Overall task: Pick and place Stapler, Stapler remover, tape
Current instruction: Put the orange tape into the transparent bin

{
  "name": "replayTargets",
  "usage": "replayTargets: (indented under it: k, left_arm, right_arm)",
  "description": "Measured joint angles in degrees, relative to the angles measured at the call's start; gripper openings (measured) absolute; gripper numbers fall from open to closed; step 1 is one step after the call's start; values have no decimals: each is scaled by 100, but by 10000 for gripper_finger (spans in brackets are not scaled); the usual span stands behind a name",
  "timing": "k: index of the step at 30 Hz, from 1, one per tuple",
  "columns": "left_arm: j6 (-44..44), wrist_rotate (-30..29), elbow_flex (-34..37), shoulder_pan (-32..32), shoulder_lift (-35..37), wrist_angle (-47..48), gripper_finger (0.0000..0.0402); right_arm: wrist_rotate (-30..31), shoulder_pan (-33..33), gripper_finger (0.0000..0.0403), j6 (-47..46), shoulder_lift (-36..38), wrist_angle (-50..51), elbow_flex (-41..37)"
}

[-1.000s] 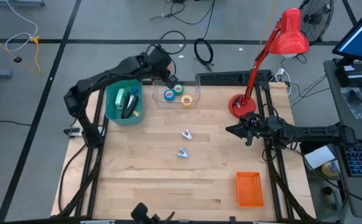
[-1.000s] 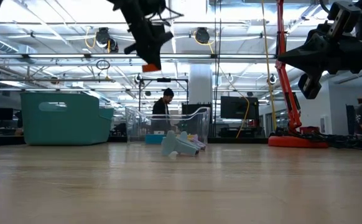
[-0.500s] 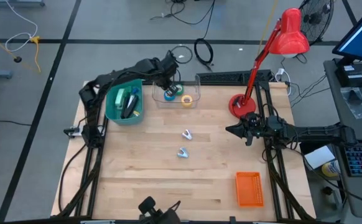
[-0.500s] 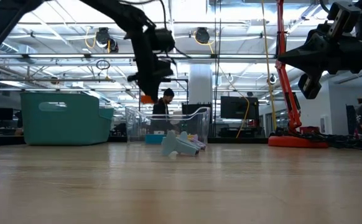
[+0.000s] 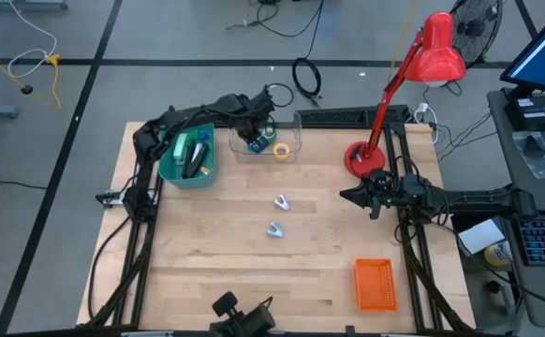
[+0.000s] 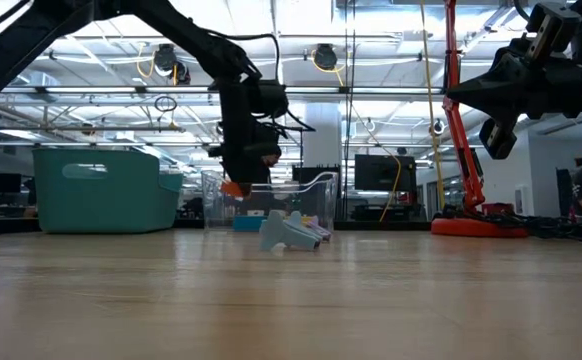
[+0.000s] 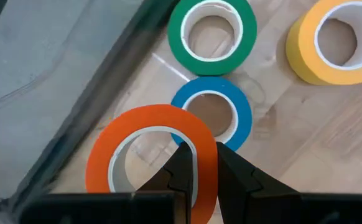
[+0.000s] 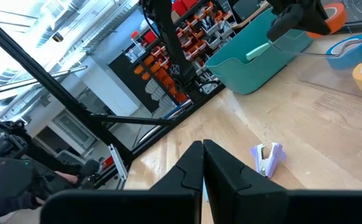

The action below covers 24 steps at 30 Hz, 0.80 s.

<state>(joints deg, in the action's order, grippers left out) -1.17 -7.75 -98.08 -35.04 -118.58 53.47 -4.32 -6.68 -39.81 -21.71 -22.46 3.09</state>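
Note:
My left gripper [image 5: 253, 137] reaches down into the clear container [image 5: 296, 140] at the table's far side and is shut on the orange tape roll [image 7: 150, 155]. Below it, the blue roll [image 7: 212, 115], the green roll [image 7: 212, 28] and the yellow roll [image 7: 336, 40] lie flat on the container's floor. Two stapler removers [image 5: 281, 201] [image 5: 274, 229] lie on the table's middle. A stapler lies in the teal bin [image 5: 186, 157]. My right gripper [image 5: 347, 196] is shut and empty above the table's right side. My left gripper pinches the orange roll's wall [image 7: 207, 149], one finger inside the ring's hole and one outside. The fingers come from above, pointing down. The roll is lifted clear above the blue roll, inside the container's walls [image 6: 233, 187], its hole facing roughly up.
A red desk lamp [image 5: 361, 154] stands at the far right. An orange tray [image 5: 375, 284] lies near the front right. The teal bin stands left of the clear container. Bare wood lies around the stapler removers.
My left gripper has gone down with the orange roll, from above the clear container's rim into the container, staying shut on the roll. The roll now hangs low between the container's walls.

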Motion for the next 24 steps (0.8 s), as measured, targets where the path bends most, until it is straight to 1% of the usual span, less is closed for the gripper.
replayTargets:
  k: [7,10,21,24]
  left_arm:
    - [-15,16,0,-199,-9,-15,43]
    - [-37,177,21,-253,-9,-48,43]
    - [-57,279,310,-228,-9,-151,43]
    - [-59,389,384,-228,-9,-279,43]
  right_arm:
    - [1,-1,4,-2,1,0,0]
    - [1,1,4,-2,1,0,0]
    - [1,-1,4,0,1,0,0]
    - [1,-1,4,-1,1,0,0]
